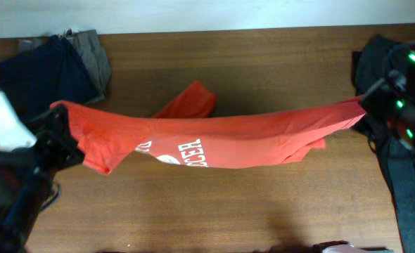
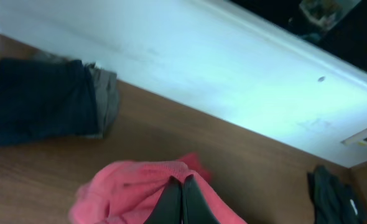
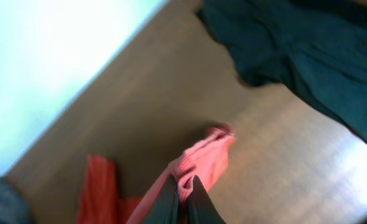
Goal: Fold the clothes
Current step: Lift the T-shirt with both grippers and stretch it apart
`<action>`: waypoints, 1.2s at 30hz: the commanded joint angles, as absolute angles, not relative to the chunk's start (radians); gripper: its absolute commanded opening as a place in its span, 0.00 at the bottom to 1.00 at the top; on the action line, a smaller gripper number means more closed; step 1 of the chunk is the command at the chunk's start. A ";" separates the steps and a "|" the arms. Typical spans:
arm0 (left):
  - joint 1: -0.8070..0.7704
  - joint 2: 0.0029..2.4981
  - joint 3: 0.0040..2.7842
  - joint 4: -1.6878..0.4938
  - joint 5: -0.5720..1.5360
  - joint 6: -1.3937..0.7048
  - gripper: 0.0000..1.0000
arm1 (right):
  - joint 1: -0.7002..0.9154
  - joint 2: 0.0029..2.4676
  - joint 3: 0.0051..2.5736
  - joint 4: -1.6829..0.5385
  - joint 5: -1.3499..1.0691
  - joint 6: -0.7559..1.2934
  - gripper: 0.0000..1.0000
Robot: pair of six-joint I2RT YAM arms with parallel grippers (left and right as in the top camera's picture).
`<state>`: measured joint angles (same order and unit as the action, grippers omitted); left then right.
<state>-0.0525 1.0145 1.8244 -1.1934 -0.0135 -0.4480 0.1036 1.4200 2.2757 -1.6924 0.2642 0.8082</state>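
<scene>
The left claw [image 2: 183, 185] and right claw [image 3: 185, 188] each clamp one end of the shirt [image 1: 228, 137], stretching it above the worktop [image 1: 264, 204], presumably to flatten it for folding.

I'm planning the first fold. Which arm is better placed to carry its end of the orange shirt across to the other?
Right, probably. The right gripper pinches the T-shirt's narrower end, free to swing across the table; the left gripper holds the wider end with the lettering.
</scene>
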 commanded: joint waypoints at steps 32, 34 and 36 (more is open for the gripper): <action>-0.052 1.191 2.230 -1.312 -0.043 -0.375 0.01 | 0.160 1.359 2.547 -1.681 0.272 0.706 0.04; -0.052 1.251 2.230 -1.292 -0.043 -0.344 0.01 | 0.160 1.406 2.547 -1.660 0.273 0.686 0.04; -0.052 1.313 2.230 -1.268 -0.048 -0.342 0.01 | 0.160 1.447 2.547 -1.640 0.285 0.684 0.04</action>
<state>-0.0525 1.2160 2.2398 -1.2999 -0.0200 -0.3851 0.1524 1.3838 2.5443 -1.6657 0.2649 0.7105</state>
